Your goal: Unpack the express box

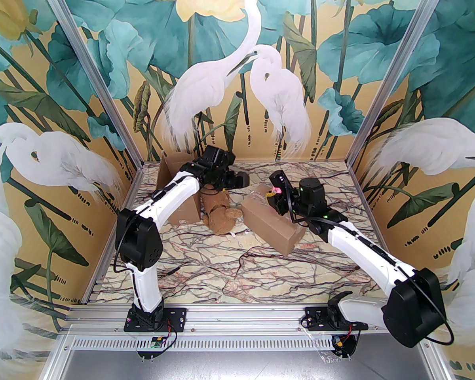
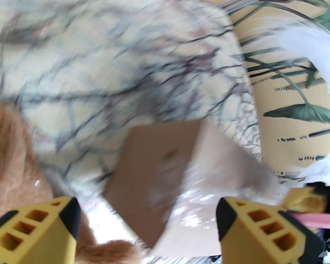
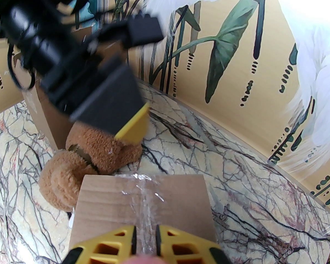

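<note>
A brown cardboard express box [image 1: 186, 214] with a raised flap stands at the back left, partly behind my left arm. A tan teddy bear [image 1: 219, 218] [image 3: 99, 147] [image 2: 8, 153] lies on the table beside it. A second cardboard box [image 1: 269, 228] [image 3: 104, 202] [image 2: 148, 175], sealed with clear tape, lies right of the bear. My left gripper [image 1: 237, 186] [image 2: 147, 213] hangs open above the bear and the taped box, holding nothing. My right gripper [image 1: 275, 196] [image 3: 145, 238] sits over the taped box's tape seam, shut on a pink tool [image 1: 277, 190] [image 2: 316, 220].
The marble-patterned table [image 1: 237, 267] is bare in front of the boxes. Painted wall panels and aluminium posts [image 1: 114, 105] close in the back and both sides. The two arms come close together over the bear and the taped box.
</note>
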### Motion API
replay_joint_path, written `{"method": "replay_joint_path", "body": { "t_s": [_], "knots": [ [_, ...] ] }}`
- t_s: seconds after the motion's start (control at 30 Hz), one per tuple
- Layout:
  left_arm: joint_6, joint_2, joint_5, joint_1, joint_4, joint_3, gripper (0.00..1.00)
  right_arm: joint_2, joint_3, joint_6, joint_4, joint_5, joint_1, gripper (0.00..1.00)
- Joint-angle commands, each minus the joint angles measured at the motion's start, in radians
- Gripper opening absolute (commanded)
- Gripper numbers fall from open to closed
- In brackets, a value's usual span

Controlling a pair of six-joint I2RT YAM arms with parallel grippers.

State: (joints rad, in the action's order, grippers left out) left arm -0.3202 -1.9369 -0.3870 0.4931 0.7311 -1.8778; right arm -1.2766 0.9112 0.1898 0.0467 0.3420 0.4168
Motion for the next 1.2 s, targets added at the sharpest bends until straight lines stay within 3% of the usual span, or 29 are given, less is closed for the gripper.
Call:
{"method": "replay_joint_path", "body": {
  "t_s": [0.0, 0.2, 0.47, 0.57, 0.77, 1.17],
  "knots": [
    [0.068, -0.09, -0.002, 0.033, 0.095, -0.121, 0.91, 0.005, -0.019, 0.015, 0.049, 0.025, 0.002, 0.0],
    [0.139, -0.227, 0.073, 0.113, 0.252, -0.31, 0.92, 0.019, -0.025, 0.02, 0.062, 0.012, 0.002, 0.0],
    [0.181, -0.183, 0.167, 0.155, 0.132, -0.232, 0.9, 0.021, -0.036, 0.025, 0.055, 0.021, 0.001, 0.0],
    [0.24, -0.2, 0.246, 0.168, 0.148, -0.23, 0.88, 0.02, -0.036, 0.026, 0.056, 0.023, 0.001, 0.0],
    [0.314, -0.209, 0.282, 0.167, 0.161, -0.162, 0.87, 0.027, -0.037, 0.035, 0.065, 0.024, 0.001, 0.0],
    [0.268, -0.235, 0.329, 0.123, 0.103, -0.03, 0.88, 0.099, -0.057, 0.01, 0.107, -0.003, 0.003, 0.0]
  ]
}}
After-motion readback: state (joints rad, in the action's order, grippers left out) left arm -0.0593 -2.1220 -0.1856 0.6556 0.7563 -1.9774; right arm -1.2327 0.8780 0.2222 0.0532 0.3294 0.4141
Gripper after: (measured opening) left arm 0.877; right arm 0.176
